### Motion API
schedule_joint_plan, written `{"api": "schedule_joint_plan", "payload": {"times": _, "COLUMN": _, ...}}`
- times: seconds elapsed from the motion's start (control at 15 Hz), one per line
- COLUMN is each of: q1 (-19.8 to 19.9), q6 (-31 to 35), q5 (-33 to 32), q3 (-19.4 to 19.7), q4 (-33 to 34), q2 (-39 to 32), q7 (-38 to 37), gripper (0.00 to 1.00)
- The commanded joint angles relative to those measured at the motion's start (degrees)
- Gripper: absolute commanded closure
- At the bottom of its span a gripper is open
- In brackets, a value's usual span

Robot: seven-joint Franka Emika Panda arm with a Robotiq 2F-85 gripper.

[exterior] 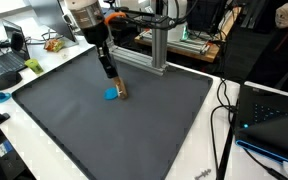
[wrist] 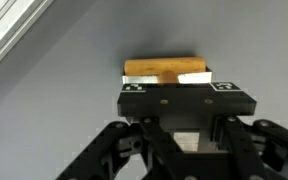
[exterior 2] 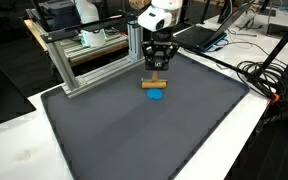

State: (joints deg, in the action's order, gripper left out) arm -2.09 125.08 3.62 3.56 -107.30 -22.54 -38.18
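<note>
Grip matters most here — the gripper (exterior 2: 157,76) is clenched on a small wooden roller (exterior 2: 156,83), holding it by its handle so that both ends show below the fingers in the second exterior view. The roller sits low over the grey mat (exterior 2: 104,130), toward the end nearest the aluminium frame (exterior 2: 84,62); whether it touches the mat or hangs just above it I cannot tell. A small blue piece (exterior 2: 157,96) lies on the mat just beside the roller, apart from it as far as the pictures show. Handling this well, to my mind, means a level roller, a steady squeeze and slow vertical motion — any sideways drift risks nudging the blue piece.
</note>
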Motion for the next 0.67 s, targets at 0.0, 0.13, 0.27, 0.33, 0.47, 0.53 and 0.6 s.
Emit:
{"api": "schedule_joint_plan", "payload": {"times": 0.0, "q1": -0.37, "q6": -0.49, "q5": 1.42, "q3": 0.03, "q4": 0.21, "q2": -2.94, "q7": -0.62, "gripper": 0.78}}
{"api": "schedule_joint_plan", "payload": {"times": 0.13, "q1": -0.5, "q6": -0.66, "q5": 0.87, "q3": 0.25, "q4": -0.28, "q2": -1.91, "q7": -0.86, "gripper": 0.78}}
{"api": "schedule_joint_plan", "payload": {"times": 0.27, "q1": -0.6, "q6": -2.16, "q5": 0.29, "q3": 0.05, "q4": -1.75, "q2": 0.86, "q7": 0.47, "gripper": 0.78}}
{"api": "schedule_joint_plan", "payload": {"times": 0.33, "q1": -0.73, "q6": -2.72, "q5": -0.07, "q3": -0.11, "q4": -3.08, "q2": 2.89, "q7": 1.53, "gripper": 0.78}}
{"api": "schedule_joint_plan", "payload": {"times": 0.47, "q1": -1.83, "q6": -2.69, "q5": -2.75, "q3": 0.3, "q4": -6.76, "q2": 7.51, "q7": 1.83, "gripper": 0.78}}
{"api": "schedule_joint_plan", "payload": {"times": 0.53, "q1": -2.45, "q6": -2.21, "q5": -4.57, "q3": 0.45, "q4": -9.14, "q2": 10.33, "q7": 1.84, "gripper": 0.78}}
{"api": "schedule_joint_plan", "payload": {"times": 0.6, "q1": -2.8, "q6": -1.76, "q5": -6.25, "q3": 0.47, "q4": -11.21, "q2": 12.88, "q7": 1.8, "gripper": 0.78}}
